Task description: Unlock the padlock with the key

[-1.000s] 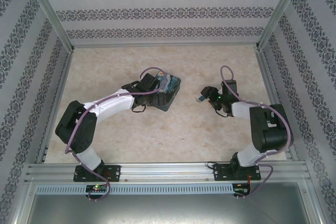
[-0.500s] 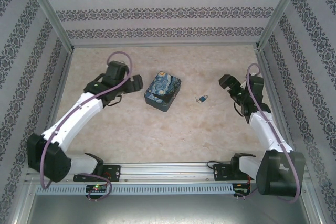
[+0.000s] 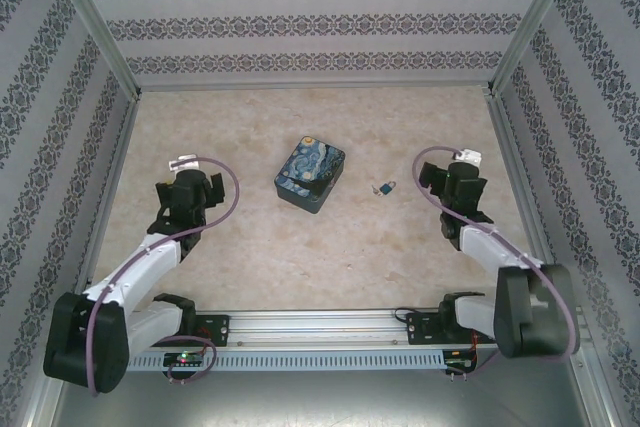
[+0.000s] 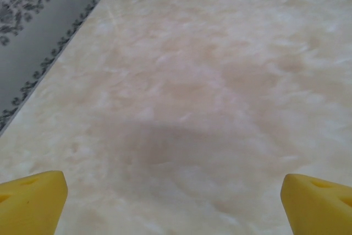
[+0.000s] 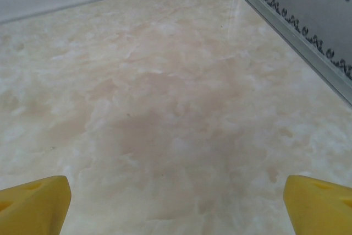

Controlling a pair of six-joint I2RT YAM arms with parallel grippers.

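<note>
Left gripper hovers at the table's 9 o'clock side, jaws spread wide and empty; its wrist view shows yellow pads at both lower corners with bare marble between them and the left wall edge running off at 11 o'clock. Open floor separates it from the case, which sits tilted near the centre. The padlock lies flat just beside the case at its 3 o'clock, apart from it; the small key shows just left of the lock. The right gripper, at the padlock's 3 o'clock and well apart from it, is also spread and empty. The right wall's rail runs close by at its 1 o'clock.
</note>
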